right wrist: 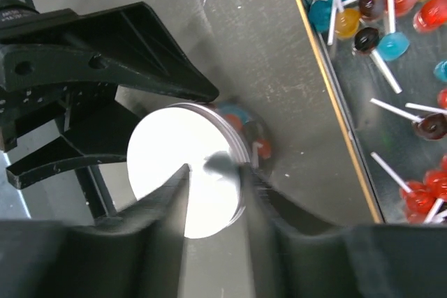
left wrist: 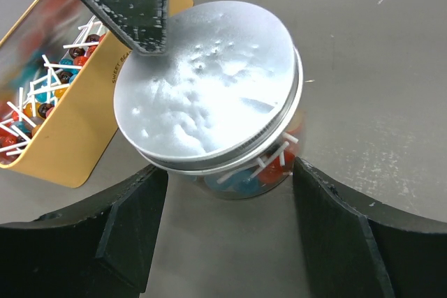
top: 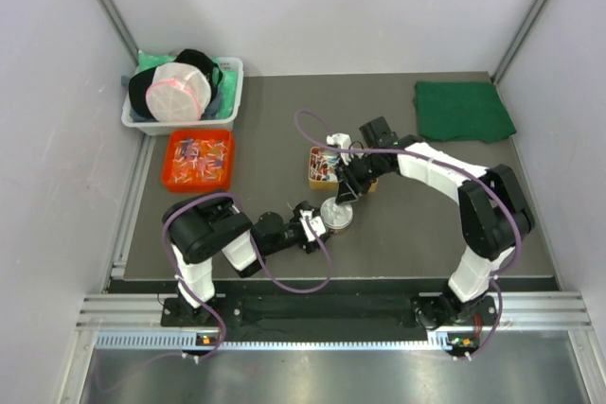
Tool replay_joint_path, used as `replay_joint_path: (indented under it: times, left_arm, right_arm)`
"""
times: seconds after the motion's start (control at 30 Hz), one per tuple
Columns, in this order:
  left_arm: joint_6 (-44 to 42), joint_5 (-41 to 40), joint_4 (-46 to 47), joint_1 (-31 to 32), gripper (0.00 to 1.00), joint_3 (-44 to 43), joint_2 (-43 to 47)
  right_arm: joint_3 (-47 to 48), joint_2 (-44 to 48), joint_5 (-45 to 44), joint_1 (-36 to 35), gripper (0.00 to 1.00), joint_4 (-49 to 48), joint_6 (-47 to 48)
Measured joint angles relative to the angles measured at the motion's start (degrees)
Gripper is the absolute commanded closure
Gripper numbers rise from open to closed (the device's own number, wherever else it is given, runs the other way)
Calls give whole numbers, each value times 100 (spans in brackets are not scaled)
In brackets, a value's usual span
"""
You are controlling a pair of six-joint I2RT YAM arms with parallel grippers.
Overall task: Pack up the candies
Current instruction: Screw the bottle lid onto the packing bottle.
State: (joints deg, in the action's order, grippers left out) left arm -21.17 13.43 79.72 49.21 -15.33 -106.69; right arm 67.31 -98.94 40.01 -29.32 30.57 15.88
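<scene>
A small glass jar (left wrist: 244, 179) with a silver lid (top: 336, 216) stands mid-table, holding candies on white sticks. My left gripper (left wrist: 230, 169) has a finger on each side of the jar's body and is closed on it. My right gripper (right wrist: 215, 169) hovers over the lid (right wrist: 167, 172), its jaws narrowed with a gap and nothing in it. One of its fingers (left wrist: 133, 12) rests at the lid's far edge. More stick candies (right wrist: 391, 40) lie in a gold tin (top: 313, 169) just behind the jar. Small wrapped candies (top: 199, 160) fill an orange tray.
A white bin (top: 232, 101) with caps and a pink-rimmed pouch sits at the back left, beside the orange tray (top: 169, 169). A folded green cloth (top: 462, 109) lies at the back right. The gold tin (left wrist: 77, 144) stands close behind the jar.
</scene>
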Motion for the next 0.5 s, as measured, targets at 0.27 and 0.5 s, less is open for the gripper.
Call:
replay_joint_path:
  times: [0.27,0.5]
  left_arm:
    - [0,11,0,-2,23,0,0]
    - [0,24,9,-4,23,0,-9]
  right_arm:
    - [20,7,-140,24,87,-68,17]
    - [-61,52,-295,26,88,-94,94]
